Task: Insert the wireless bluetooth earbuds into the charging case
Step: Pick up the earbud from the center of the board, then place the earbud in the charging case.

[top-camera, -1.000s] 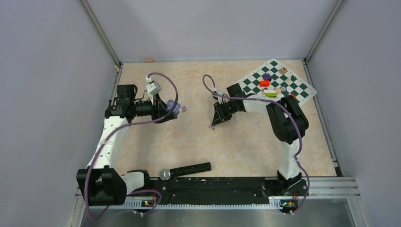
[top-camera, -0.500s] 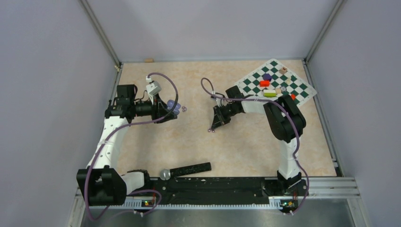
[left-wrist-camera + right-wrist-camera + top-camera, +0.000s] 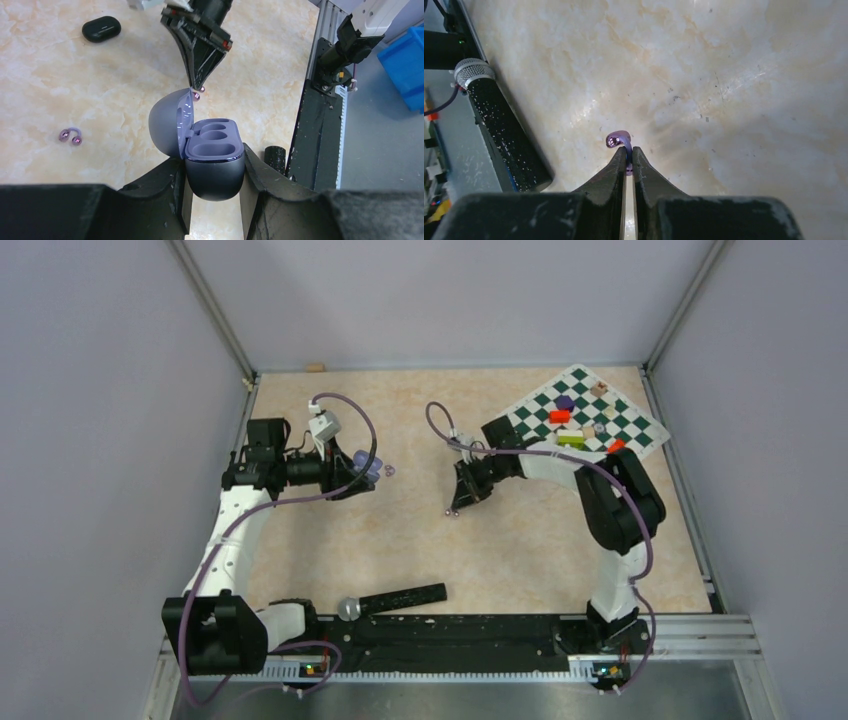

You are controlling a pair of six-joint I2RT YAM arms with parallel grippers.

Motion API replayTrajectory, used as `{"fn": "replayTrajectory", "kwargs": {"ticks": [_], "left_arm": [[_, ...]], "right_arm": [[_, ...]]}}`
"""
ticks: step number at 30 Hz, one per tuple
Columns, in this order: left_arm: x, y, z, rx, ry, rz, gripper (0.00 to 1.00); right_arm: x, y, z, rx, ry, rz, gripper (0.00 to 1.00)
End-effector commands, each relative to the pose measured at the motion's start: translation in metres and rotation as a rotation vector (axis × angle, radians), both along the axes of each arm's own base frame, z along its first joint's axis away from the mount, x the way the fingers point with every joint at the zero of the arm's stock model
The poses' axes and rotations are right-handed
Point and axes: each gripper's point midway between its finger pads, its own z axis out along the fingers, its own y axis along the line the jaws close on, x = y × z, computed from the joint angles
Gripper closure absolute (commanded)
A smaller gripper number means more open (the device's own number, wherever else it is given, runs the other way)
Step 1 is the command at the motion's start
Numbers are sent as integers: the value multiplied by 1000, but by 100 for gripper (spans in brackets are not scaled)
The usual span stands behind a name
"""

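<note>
Bearing a lilac earbud (image 3: 64, 135), beige marbled table (image 3: 500, 540) meets grey walls (image 3: 450, 300).

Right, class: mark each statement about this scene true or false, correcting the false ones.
1. The left hand holds a lilac charging case with its lid open. True.
2. The right hand is open and empty. False: the right hand is shut on a purple earbud.
3. A second purple earbud lies loose on the table. True.
4. The black earbud case is shut. True.
5. An earbud already sits in the lilac charging case. False: its wells look empty.
</note>
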Motion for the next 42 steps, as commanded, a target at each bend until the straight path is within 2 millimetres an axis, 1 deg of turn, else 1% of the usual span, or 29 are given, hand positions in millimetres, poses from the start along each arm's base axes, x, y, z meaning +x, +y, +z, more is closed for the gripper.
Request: {"fn": "replayTrajectory", "kwargs": {"ticks": [1,2,4,6,8,9,11,14,15,17,19,22,24,25,27,29,32,35,37,42], "left_arm": [[3,-2,11,-19,-54,-1,97],[6,-3,15,-18,-78,6,97],[14,-5,20,3,-114,38,97],[19,-13,29,32,-175,35,97],[28,-20,42,62,-238,41,97],[33,-24,54,72,-274,43,97],[41,-34,66,79,-297,40,97],[47,-61,79,41,-289,19,97],[48,-70,81,21,-282,13,97],[48,-87,82,-22,-264,3,98],[46,-102,80,-62,-223,-8,98],[39,-118,76,-99,-170,-49,99],[37,-123,75,-118,-140,-67,99],[38,-124,78,-130,-144,-69,100],[36,-126,81,-146,-148,-81,100],[33,-127,81,-161,-146,-95,100],[20,-130,79,-189,-133,-144,100],[5,-133,71,-192,-125,-204,94],[-3,-135,66,-188,-132,-233,93],[-19,-136,59,-178,-150,-302,95]], "right_arm": [[22,5,89,85,-319,-7,94],[24,4,110,106,-381,-19,94],[29,1,142,138,-480,-45,94],[33,-2,175,169,-579,-75,94],[37,-3,210,210,-662,-111,94],[38,-3,230,238,-700,-123,94],[38,-2,267,298,-766,-141,94],[29,-3,318,402,-843,-165,94],[24,-3,331,436,-856,-167,94],[11,-6,349,496,-875,-165,94],[-2,-7,357,552,-880,-158,94],[-21,-11,359,614,-864,-147,94],[-34,-13,360,654,-858,-129,94],[-40,-14,361,670,-857,-117,94],[-47,-15,363,694,-850,-105,93],[-48,-13,361,707,-832,-100,93],[-45,-8,351,713,-808,-96,93],[-40,-5,342,705,-796,-98,93],[-39,-3,340,707,-791,-97,93],[-43,-2,334,712,-786,-77,93]]}}
